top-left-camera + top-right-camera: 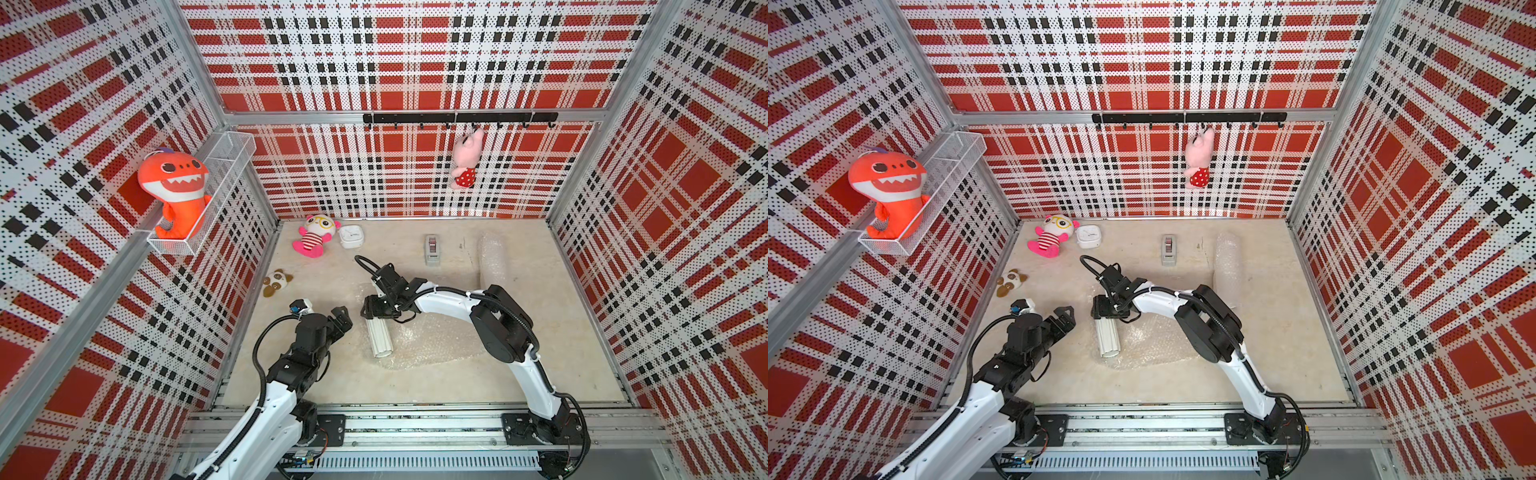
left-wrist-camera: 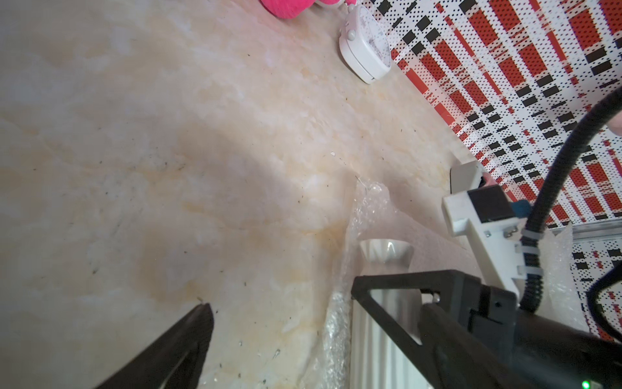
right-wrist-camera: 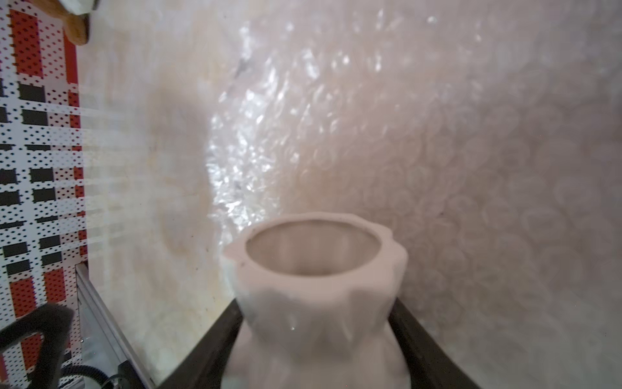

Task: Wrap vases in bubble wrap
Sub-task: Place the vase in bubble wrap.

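A white ribbed vase is seen lying on its side near the middle of both top views. It runs from top to bottom of the frame, slightly tilted. It is laid near the left edge of a clear bubble wrap sheet, which is spread flat on the tabletop and reaches towards the right of the frame.

The vase's upper end is covered by the right hand, which is set over it from above. In the right wrist view the scalloped mouth of the vase is shown at lower centre. The black fingers are seen close along both sides of the neck; whether the neck is pinched or merely flanked cannot be told. The right of that view is filled by the sheet.

The left hand is held just left of the vase and apart from it, its jaws spread wide. In the left wrist view the vase is seen at lower right, beside the sheet's edge.

At the upper right of the tabletop a rolled bubble wrap bundle is laid; what is inside cannot be made out. A grey tape dispenser is placed just left of it. A small white box is set near the back wall, beside a pink doll.
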You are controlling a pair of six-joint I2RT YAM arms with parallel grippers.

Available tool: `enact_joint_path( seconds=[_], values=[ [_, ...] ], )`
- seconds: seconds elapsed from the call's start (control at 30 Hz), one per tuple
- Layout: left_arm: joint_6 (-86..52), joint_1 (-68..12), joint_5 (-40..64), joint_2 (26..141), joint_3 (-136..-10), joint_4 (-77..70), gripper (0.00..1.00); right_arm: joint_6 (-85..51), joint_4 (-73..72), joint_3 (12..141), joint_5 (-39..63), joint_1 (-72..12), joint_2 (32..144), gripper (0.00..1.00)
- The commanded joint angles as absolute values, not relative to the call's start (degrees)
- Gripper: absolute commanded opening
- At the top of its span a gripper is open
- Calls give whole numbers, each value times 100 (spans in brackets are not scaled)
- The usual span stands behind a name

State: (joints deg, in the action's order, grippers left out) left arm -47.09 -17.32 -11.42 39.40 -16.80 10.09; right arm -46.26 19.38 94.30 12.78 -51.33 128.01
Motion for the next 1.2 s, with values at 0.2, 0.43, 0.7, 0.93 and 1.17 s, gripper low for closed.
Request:
enact_joint_path(
  seconds=[0.2, 0.43, 0.7, 0.93, 1.17],
  values=[
    [-4657, -1645, -1061, 4034, -1696, 917, 98, -4828, 1379, 8968, 983, -5140, 11951, 97],
    [-4655, -1618, -905, 3926, -1715, 1055, 98, -4467, 1948, 8464, 634, -5447, 11448, 97],
    [-4720, -1620, -662, 3997, -1635, 946, 98, -4420, 2076, 8237, 499, -5639, 11583, 85],
    [-4753, -1626, -523, 4147, -1526, 714, 98, -4315, 2057, 8396, 404, -5697, 11901, 79],
    [-4806, -1626, -436, 4302, -1477, 549, 98, -4312, 1956, 8691, 426, -5721, 12226, 76]
  ],
)
